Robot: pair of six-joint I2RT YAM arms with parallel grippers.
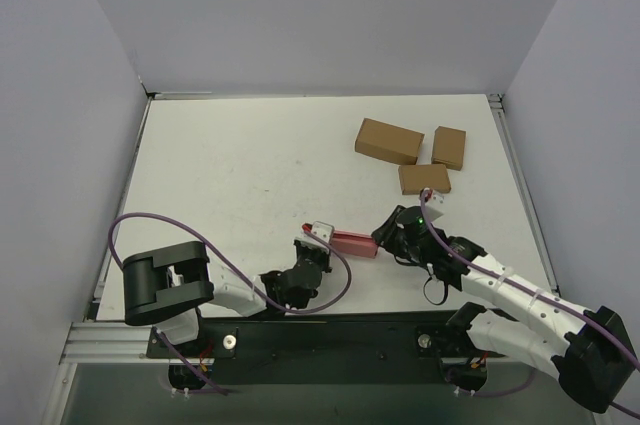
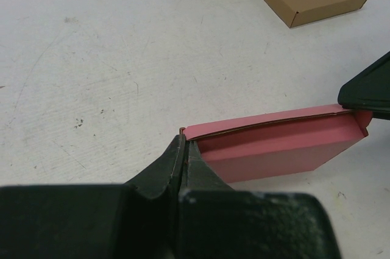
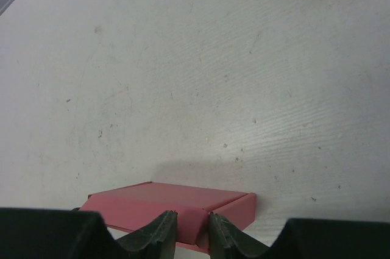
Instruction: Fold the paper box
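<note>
The paper box point(image 1: 352, 242), a flat pink-red rectangular box with its long upper side still open, lies on the white table point(image 1: 240, 175) near the front edge between my two arms. My left gripper point(image 1: 312, 245) is at its left end. In the left wrist view the gripper point(image 2: 183, 143) is shut, its tips pinching the thin card edge at the paper box's point(image 2: 274, 146) end corner. My right gripper point(image 1: 385, 235) is at the other end. In the right wrist view its fingers point(image 3: 164, 230) press both sides of a bulging part of the paper box's point(image 3: 177, 198) near wall.
Three brown cardboard boxes point(image 1: 389, 141) point(image 1: 449, 147) point(image 1: 424, 178) lie at the back right of the table. White walls enclose the table on three sides. Purple cables point(image 1: 180, 230) loop over the left arm and along the right arm.
</note>
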